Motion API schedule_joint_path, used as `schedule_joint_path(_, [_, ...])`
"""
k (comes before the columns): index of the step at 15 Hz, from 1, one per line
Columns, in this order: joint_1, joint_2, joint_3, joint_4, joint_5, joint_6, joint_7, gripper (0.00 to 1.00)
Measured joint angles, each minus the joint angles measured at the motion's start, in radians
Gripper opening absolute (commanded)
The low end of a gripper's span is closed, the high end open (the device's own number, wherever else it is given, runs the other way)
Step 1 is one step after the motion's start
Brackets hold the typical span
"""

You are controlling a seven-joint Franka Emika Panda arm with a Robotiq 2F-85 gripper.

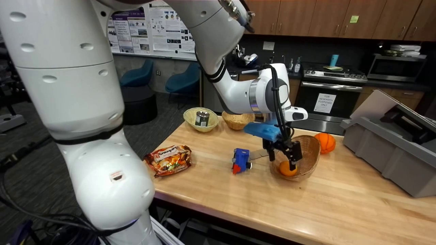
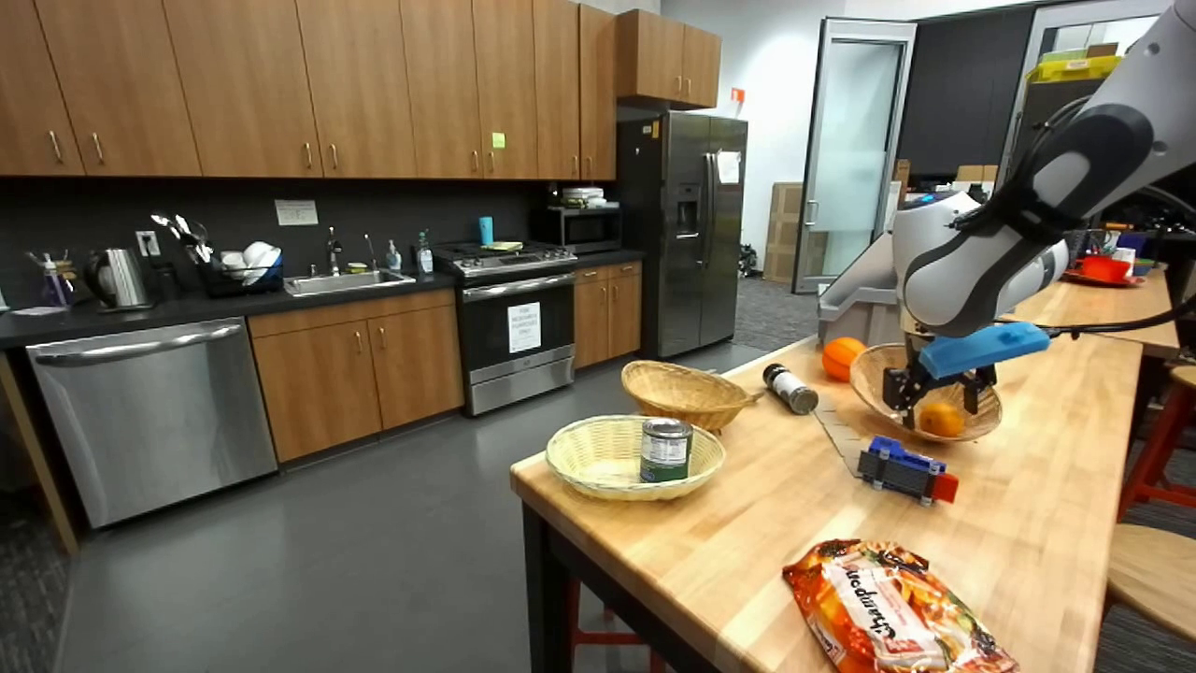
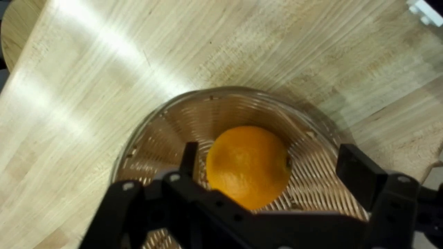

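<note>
The claw [image 3: 268, 152] hangs over a woven basket [image 1: 310, 153] with its two fingers [image 3: 361, 173] spread wide apart and nothing gripped. The orange [image 3: 247, 164] sits in that basket, beneath the claw and in the space between the fingers. In the wrist view it lies off-centre there: one finger shows just beside it, over the inside of the basket, with a narrow strip of wicker between, while a broader stretch of wicker parts it from the opposite finger, which crosses the basket's rim. In an exterior view a fingertip [image 1: 293, 165] passes in front of the orange; whether one brushes the peel cannot be told.

An orange-coloured ball [image 1: 326, 143] rests on the table [image 1: 218, 183] just beside the basket, with a grey bin [image 1: 381, 156] near it. On another side of the basket lies a blue toy [image 1: 242, 158] with a red end, near the claw but apart from it; well apart from both is a shiny food packet [image 1: 172, 160]. Towards one end of the table stand two more baskets: a pale basket [image 2: 598, 456] with an upright can [image 2: 666, 451] in it, and a brown basket [image 2: 682, 391] just beside it. A small container [image 2: 790, 389] lies on its side near the brown basket.
</note>
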Motion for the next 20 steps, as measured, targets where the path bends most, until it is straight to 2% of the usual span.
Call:
schedule_joint_path(2, [0.000,0.000,0.000,-0.009,0.000,0.000,0.005,0.61])
schedule_joint_path(6, [0.000,-0.001,0.000,-0.019,-0.001,0.001,0.015,0.28])
schedule_joint_path(9, [0.001,-0.005,0.000,-0.026,-0.003,0.001,0.018,0.19])
schedule_joint_path(11, [0.001,-0.009,0.000,-0.028,-0.005,0.001,0.020,0.04])
schedule_joint_path(12, [0.001,-0.010,0.000,-0.028,-0.007,0.001,0.022,0.00])
schedule_joint_path(19, [0.001,-0.035,0.001,-0.028,-0.051,0.000,0.052,0.00])
schedule_joint_path(20, [0.001,-0.042,0.002,-0.028,-0.060,0.000,0.056,0.15])
